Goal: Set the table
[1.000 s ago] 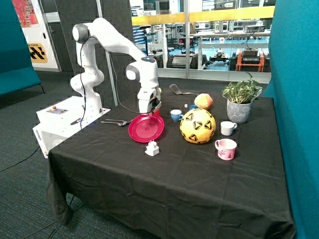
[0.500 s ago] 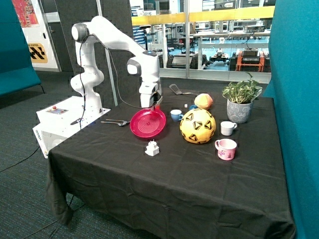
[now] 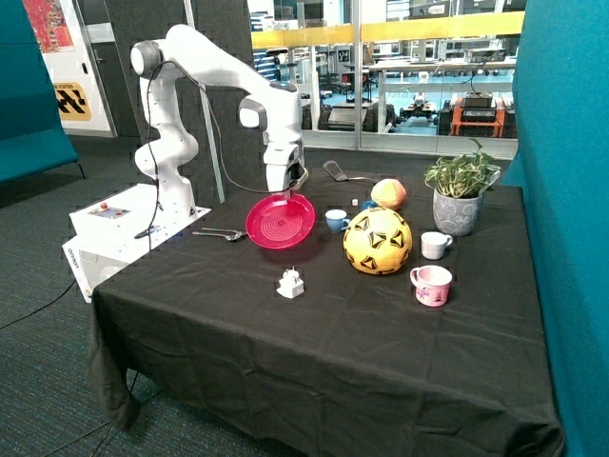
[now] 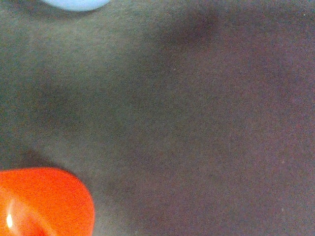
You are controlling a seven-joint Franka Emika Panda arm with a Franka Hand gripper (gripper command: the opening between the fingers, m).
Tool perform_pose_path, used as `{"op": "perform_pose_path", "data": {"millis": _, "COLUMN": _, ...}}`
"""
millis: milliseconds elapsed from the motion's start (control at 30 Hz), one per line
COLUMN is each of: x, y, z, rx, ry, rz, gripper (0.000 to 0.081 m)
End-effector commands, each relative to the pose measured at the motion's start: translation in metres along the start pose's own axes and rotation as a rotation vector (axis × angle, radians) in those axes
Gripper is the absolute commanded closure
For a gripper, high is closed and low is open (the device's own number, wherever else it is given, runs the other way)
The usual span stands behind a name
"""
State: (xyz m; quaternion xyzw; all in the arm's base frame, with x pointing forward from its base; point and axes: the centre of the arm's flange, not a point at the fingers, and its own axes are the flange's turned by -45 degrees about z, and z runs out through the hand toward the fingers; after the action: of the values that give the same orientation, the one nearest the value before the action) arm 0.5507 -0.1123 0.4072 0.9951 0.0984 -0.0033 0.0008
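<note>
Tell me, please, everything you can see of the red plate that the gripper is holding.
The red plate is round, glossy like plastic, with concentric ridges on its face and a raised rim. The gripper is shut on its upper rim, and it hangs tilted steeply, face toward the camera, lifted off the table. It hangs above the black cloth, between the spoons and the small blue cup. Nothing but the gripper appears to touch it.

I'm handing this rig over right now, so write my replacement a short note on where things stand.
Gripper: shut on the red plate at its far rim, holding it tilted and lifted off the table.
On the table: blue cup, white cup, pink mug, spoons near the robot base, spatula at the far edge.
Done: plate picked up.
Left: placing the plate, cups and cutlery.
</note>
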Motion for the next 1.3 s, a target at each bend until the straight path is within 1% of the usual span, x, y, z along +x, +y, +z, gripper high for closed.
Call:
{"op": "perform_pose_path", "data": {"millis": 0, "x": -0.019, "y": -0.011, "z": -0.019, "rx": 0.0008, "ry": 0.0067, "rz": -0.038, "gripper": 0.0808}}
{"op": "perform_pose_path", "data": {"millis": 167, "x": -0.027, "y": -0.016, "z": -0.026, "rx": 0.0008, "ry": 0.0067, "rz": -0.045, "gripper": 0.0808}}
{"op": "perform_pose_path", "data": {"millis": 300, "x": -0.037, "y": -0.025, "z": -0.034, "rx": 0.0007, "ry": 0.0067, "rz": -0.075, "gripper": 0.0808}}
{"op": "perform_pose_path", "data": {"millis": 400, "x": -0.044, "y": -0.031, "z": -0.038, "rx": 0.0007, "ry": 0.0067, "rz": -0.084, "gripper": 0.0808}}
{"op": "perform_pose_path", "data": {"millis": 800, "x": -0.075, "y": -0.053, "z": -0.047, "rx": 0.0005, "ry": 0.0067, "rz": -0.134, "gripper": 0.0808}}
{"op": "perform_pose_path", "data": {"millis": 967, "x": -0.089, "y": -0.067, "z": -0.049, "rx": 0.0004, "ry": 0.0067, "rz": -0.172, "gripper": 0.0808}}
{"op": "perform_pose_path", "data": {"millis": 1067, "x": -0.094, "y": -0.073, "z": -0.05, "rx": 0.0003, "ry": 0.0067, "rz": -0.182, "gripper": 0.0808}}
{"op": "perform_pose_path", "data": {"millis": 1267, "x": -0.106, "y": -0.093, "z": -0.049, "rx": 0.0002, "ry": 0.0067, "rz": -0.227, "gripper": 0.0808}}
